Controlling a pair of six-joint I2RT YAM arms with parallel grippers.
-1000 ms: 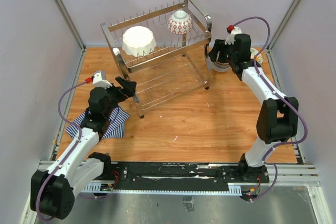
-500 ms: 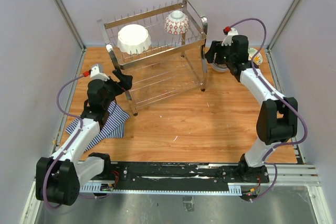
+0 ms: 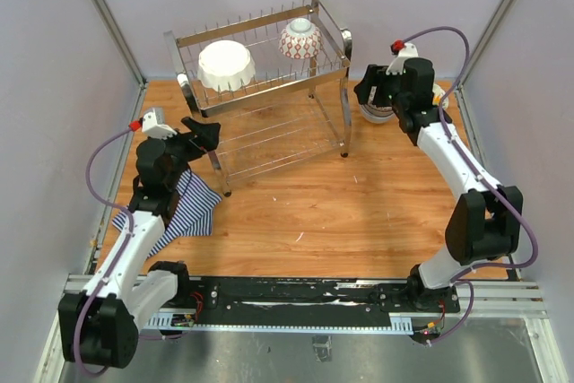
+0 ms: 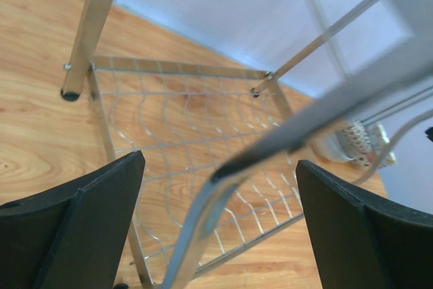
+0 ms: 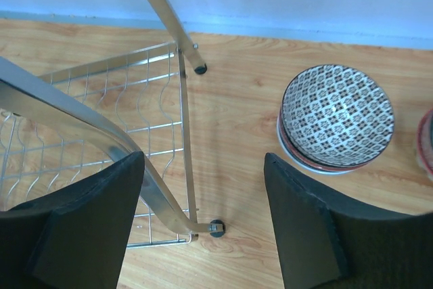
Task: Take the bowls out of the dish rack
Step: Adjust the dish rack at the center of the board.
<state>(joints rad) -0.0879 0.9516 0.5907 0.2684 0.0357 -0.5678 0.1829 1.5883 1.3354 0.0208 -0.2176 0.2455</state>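
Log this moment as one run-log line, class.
left gripper: jaws open, astride dish rack bar | right gripper: jaws open | racked: white bowl, red-lattice bowl | table: stacked bowls

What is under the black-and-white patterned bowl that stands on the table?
Under the patterned bowl the rims of two nested bowls show: a red rim and, lowest, a pale blue rim. Their insides and patterns are covered.

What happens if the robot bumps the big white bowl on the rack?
The white bowl looks ceramic, so probably stiff, slippery, breakable. It rests among thin prongs atop the dish rack, so a bump might tip it.
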